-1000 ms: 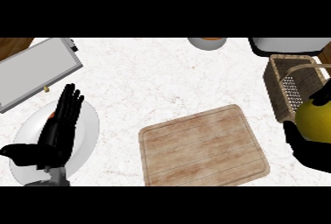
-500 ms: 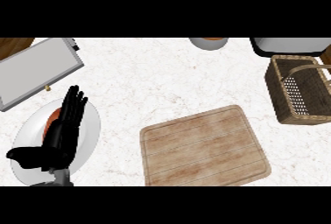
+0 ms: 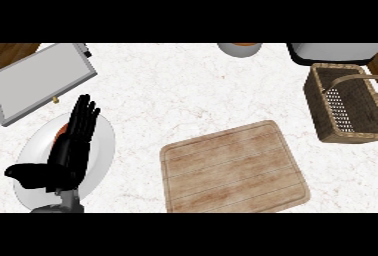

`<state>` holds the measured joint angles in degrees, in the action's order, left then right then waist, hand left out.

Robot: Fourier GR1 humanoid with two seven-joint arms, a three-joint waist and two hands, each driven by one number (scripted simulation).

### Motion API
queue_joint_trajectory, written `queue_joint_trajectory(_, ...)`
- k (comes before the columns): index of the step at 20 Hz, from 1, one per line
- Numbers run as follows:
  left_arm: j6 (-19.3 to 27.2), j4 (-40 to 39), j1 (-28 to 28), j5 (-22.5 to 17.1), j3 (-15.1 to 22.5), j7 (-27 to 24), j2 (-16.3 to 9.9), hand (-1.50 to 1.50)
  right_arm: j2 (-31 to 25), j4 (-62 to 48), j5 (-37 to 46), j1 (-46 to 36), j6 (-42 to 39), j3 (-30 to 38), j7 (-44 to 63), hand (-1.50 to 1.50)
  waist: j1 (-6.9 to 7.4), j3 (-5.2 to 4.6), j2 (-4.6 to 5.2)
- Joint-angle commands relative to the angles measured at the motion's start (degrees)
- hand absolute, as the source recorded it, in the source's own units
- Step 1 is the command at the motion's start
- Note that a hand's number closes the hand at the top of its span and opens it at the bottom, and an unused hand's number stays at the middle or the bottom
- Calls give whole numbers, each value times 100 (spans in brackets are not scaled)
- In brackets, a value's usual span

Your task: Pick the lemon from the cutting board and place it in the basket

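Wooden cutting board lies bare on the white counter. No lemon can be seen. Left hand rests over a white plate, fingers straight, holding nothing. Woven basket sits at the right edge.

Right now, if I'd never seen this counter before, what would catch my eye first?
Probably the black left hand, fingers straight, resting over a white plate at the lower left. Next, the bare wooden cutting board in the middle, with no lemon on it. At the right edge stands a woven basket with a handle; no lemon shows in the part in view, and the right hand is out of view.
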<state>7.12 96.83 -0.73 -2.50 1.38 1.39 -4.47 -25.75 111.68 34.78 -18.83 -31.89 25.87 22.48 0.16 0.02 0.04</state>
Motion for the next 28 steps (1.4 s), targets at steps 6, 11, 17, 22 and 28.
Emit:
queue_joint_trajectory(6, -106, 108, 44, 52, -69, 72, -56, 0, -6, -1093, 192, -36, 736, -157, -636, 150, 17, -2, -3)
queue_joint_trajectory(11, -165, -320, 57, 18, -156, -416, 52, 0, -249, -1783, 1, 28, 938, 197, -1214, 150, 6, -2, 3)
queue_joint_trajectory(17, -51, -436, -147, 119, -190, -329, 122, 0, 200, -1845, 275, 330, 1609, 97, -1051, 150, -9, -2, 2)
queue_joint_trajectory(22, -114, -103, -124, 35, -179, 48, 129, 0, -329, -2392, 65, 214, 1286, 90, -1402, -150, -6, -2, -4)
queue_joint_trajectory(28, 89, 135, 72, 215, 79, 124, 367, 0, -77, -2516, -343, 378, 1688, 368, -1936, -150, -11, 0, -6)
